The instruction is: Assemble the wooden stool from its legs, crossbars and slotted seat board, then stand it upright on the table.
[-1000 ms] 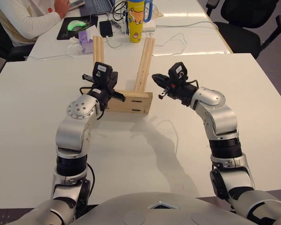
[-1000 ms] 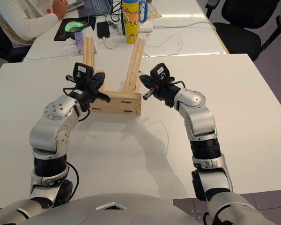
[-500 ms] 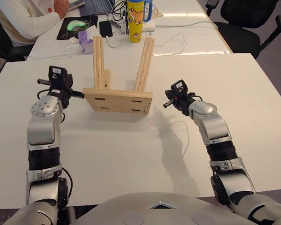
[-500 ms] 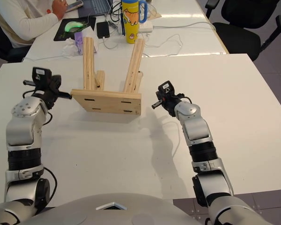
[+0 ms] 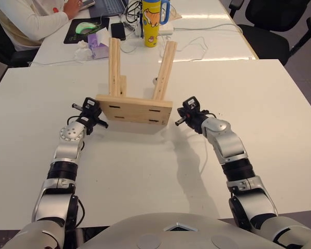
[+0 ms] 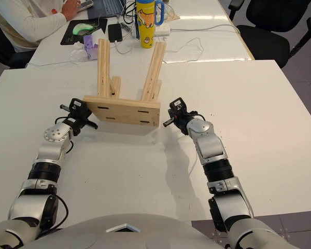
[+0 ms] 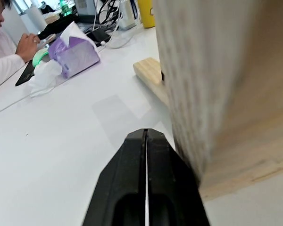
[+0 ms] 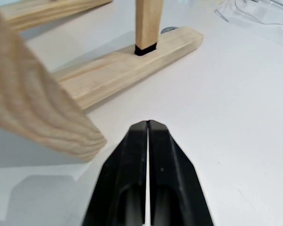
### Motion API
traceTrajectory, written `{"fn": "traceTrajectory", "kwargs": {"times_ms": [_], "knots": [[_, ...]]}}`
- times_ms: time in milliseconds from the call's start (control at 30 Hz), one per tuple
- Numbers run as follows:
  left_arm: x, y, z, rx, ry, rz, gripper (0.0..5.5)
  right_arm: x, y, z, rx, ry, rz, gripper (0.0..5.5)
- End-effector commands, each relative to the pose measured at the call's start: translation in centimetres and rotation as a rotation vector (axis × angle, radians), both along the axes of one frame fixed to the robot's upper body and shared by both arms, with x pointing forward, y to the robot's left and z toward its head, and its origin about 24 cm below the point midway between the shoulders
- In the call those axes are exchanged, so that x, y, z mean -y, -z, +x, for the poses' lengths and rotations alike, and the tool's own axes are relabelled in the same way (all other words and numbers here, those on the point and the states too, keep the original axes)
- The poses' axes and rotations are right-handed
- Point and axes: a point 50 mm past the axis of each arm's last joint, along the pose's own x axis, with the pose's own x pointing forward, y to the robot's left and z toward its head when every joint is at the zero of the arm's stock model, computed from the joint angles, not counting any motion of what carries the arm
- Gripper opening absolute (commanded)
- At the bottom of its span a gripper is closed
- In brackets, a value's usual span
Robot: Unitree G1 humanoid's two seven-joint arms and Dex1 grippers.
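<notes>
Already put together, by the look of it: stool [image 6: 122, 110] lying on its side toward 12 o'clock on the bench [image 5: 145, 171], slotted seat board [image 5: 136, 110] up on edge and facing back toward 6, legs [image 5: 164, 67] stretching away toward 12. Long axis of the seat board running 9 to 3.

Left gripper [image 7: 145, 135] just beside the board's 9 o'clock end, fingers pressed together, pinching nothing; seat board at 3 o'clock from it. Right gripper [image 8: 147, 126] just beside the 3 o'clock end, likewise pressed together and empty; board at 9 o'clock from it. About equally near, one at each end; contact with the wood impossible to judge.

Probably calls for standing it up next: tipping the seat board up and over to bring the leg ends down onto the bench.

Beyond, at 12 on the neighbouring bench [image 5: 223, 21], a purple tissue box [image 5: 96, 47] with a tissue poking out, and a yellow cup [image 5: 151, 21], contents unseen.
</notes>
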Motion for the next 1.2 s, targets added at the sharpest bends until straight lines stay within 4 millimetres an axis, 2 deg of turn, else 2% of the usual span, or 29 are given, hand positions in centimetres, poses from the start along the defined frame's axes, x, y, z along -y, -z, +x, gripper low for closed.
{"fn": "traceTrajectory", "kwargs": {"times_ms": [33, 200, 433, 667, 800, 1000, 1067, 1200], "knots": [[1.9, 0.1, -0.5, 0.000, 0.087, -0.024, 0.02, 0.3, 0.7, 0.2, 0.001, 0.033, -0.014, 0.00], [3.2, 0.4, -1.1, -0.008, 0.108, -0.041, 0.02, 0.7, 1.1, 0.5, 0.008, 0.051, -0.012, 0.00], [1.2, 2.1, -1.6, -0.095, -0.066, 0.018, 0.02, 1.6, 1.8, 0.8, 0.022, 0.068, -0.064, 0.00], [4.1, 2.6, -1.7, -0.121, 0.003, 0.001, 0.02, 1.7, 2.3, 1.2, 0.025, 0.072, -0.070, 0.00], [5.5, 2.1, -1.1, -0.102, 0.041, -0.019, 0.02, 1.2, 2.4, 1.4, 0.023, 0.041, -0.054, 0.00], [7.5, 0.6, -1.1, -0.060, 0.112, -0.047, 0.02, -1.6, 0.8, 0.9, 0.057, -0.085, 0.044, 0.00], [8.0, -0.3, -1.0, -0.030, 0.129, -0.057, 0.02, -2.3, 0.0, 0.7, 0.076, -0.110, 0.074, 0.00], [9.5, -3.4, -0.9, 0.054, 0.177, -0.102, 0.02, -3.1, -2.3, 0.8, 0.135, -0.119, 0.118, 0.00]]}}
